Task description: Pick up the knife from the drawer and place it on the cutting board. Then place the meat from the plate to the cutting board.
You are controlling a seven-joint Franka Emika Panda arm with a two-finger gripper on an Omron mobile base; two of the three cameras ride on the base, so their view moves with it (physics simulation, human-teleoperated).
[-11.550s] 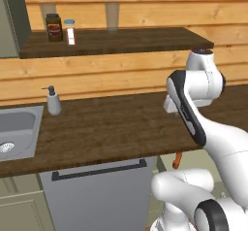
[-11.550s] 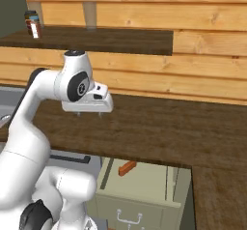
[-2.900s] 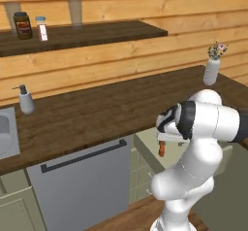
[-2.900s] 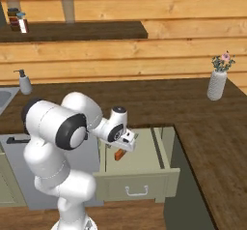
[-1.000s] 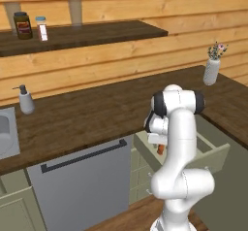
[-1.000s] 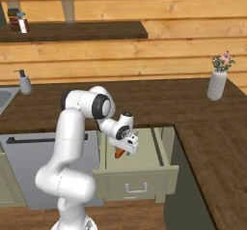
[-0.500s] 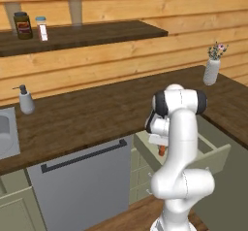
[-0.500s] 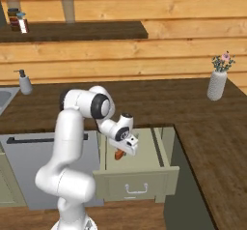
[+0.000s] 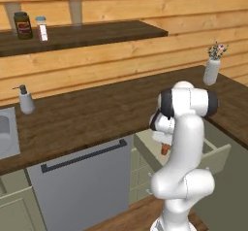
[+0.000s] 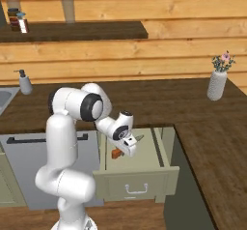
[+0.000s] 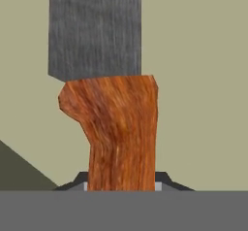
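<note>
Hand view: we see the knife (image 11: 109, 104) up close — orange-red handle pinched between our gripper (image 11: 121, 180) tips, grey blade above it, over the pale floor of the open drawer (image 10: 161, 149). Dark wooden counter (image 10: 159, 98) surrounds it; our arm bends down into the drawer — no writing is readable.

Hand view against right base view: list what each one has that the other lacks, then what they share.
Hand view alone: the grain of the knife's orange-red handle close up, the grey blade meeting it, and the handle's lower end running down between the gripper's dark tips.

Right base view alone: the white arm reaching down, the drawer's front with its handle, the grey dishwasher, the soap dispenser, the vase and the shelf.

Both: the knife over the pale floor of the open drawer.
</note>
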